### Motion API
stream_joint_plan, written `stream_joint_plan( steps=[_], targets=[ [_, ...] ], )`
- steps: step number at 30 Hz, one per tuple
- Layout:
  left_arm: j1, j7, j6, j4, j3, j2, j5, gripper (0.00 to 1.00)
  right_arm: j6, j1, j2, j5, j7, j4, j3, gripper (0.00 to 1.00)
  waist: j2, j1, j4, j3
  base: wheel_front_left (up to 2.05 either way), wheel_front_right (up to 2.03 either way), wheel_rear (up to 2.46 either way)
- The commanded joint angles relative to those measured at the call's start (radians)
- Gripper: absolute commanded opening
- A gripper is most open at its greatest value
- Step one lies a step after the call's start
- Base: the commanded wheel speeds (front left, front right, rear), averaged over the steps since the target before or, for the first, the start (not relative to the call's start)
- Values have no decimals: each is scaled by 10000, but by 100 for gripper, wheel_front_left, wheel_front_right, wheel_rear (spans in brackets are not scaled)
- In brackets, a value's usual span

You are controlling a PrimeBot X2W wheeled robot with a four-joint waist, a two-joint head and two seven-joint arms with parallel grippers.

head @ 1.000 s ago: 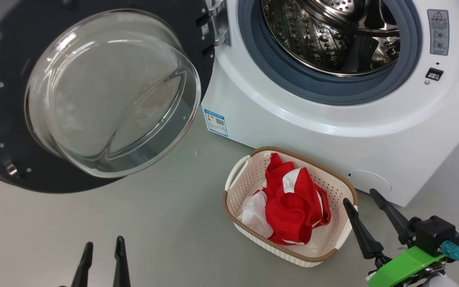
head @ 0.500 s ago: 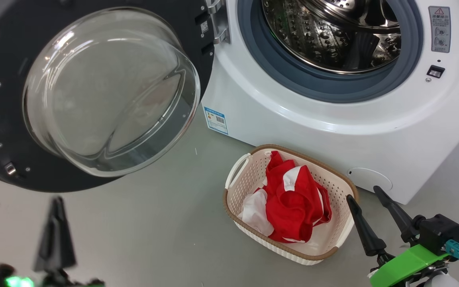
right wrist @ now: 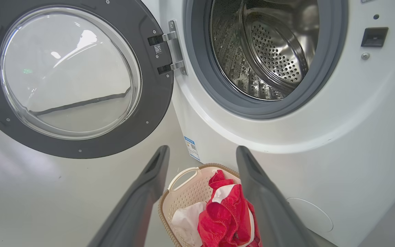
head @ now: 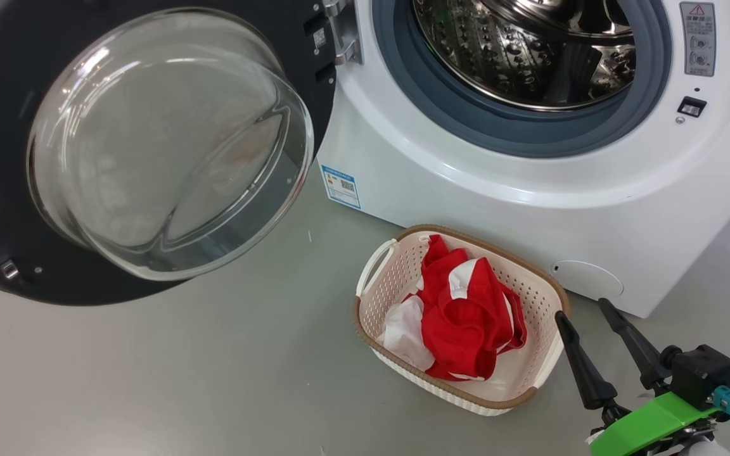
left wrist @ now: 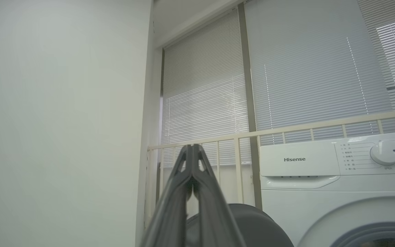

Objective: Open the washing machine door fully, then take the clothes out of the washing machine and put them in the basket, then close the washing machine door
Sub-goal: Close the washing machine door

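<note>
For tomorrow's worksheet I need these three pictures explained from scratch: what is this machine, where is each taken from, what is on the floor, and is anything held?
A wheeled two-armed robot is unloading laundry. One picture looks down from its head: the washing machine, its door swung open, the basket on the floor holding red and white clothes, and the right fingers spread apart, empty. Another looks along the left fingers, pressed together on nothing. The third looks along the right arm into the steel drum, whose visible part looks empty.
</note>
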Motion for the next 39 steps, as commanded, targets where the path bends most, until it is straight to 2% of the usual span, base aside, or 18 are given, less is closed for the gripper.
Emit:
stream_joint_plan(
  steps=[1, 4, 10, 15, 17, 20, 21, 25, 27, 31, 39],
  targets=[
    [-718, -7, -44, 240, 457, 700, -249, 0, 63, 44, -129, -71, -65, -272, 162, 100, 0, 0, -9, 62, 0, 0, 0],
    [-1784, -7, -67, 1509, 453, 1357, -1168, 0, 63, 84, -150, -91, -65, -304, 119, 100, 0, 0, -14, 132, 0, 0, 0],
    [-3451, 323, -72, 4875, -12, 3050, -3505, 0, 63, 176, -145, -141, -65, -388, 58, 100, 0, 0, -15, 270, 0, 0, 0],
    [-4738, 1667, -73, 7243, -338, 4083, -5112, 0, 63, 238, -186, -202, -65, -467, -37, 100, 0, 0, -12, 419, 0, 0, 0],
    [-5101, 2221, -73, 7969, -581, 4582, -5338, 0, 63, 220, -228, -225, -65, -500, -17, 100, 0, 0, -48, 514, 0, 0, 0],
    [-5628, 3206, -73, 9018, -851, 4973, -5718, 0, 63, 200, -320, -255, -65, -524, -19, 100, 0, 0, -42, 658, 0, 0, 0],
    [-5969, 3933, -74, 9678, -979, 5164, -5915, 0, 63, 185, -372, -274, -65, -516, 17, 100, 0, 0, -41, 724, 0, 0, 0],
    [-6556, 5555, -74, 10711, -1173, 5465, -6326, 0, 63, 113, -479, -291, -65, -528, 104, 100, 0, 0, -78, 957, 0, 0, 0],
    [-6661, 5841, -74, 10894, -1194, 5554, -6393, 0, 63, 90, -509, -293, -65, -530, 130, 100, 0, 0, -96, 1021, 0, 0, 0],
    [-7012, 7363, -72, 11529, -1024, 5690, -7038, 0, 63, -24, -672, -313, -65, -565, 218, 100, 0, 0, -161, 1314, 0, 0, 0],
    [-7018, 8214, -71, 11712, -985, 5692, -7381, 0, 63, -128, -907, -435, -65, -666, 190, 100, 0, 0, -95, 1895, 0, 0, 0]
  ],
)
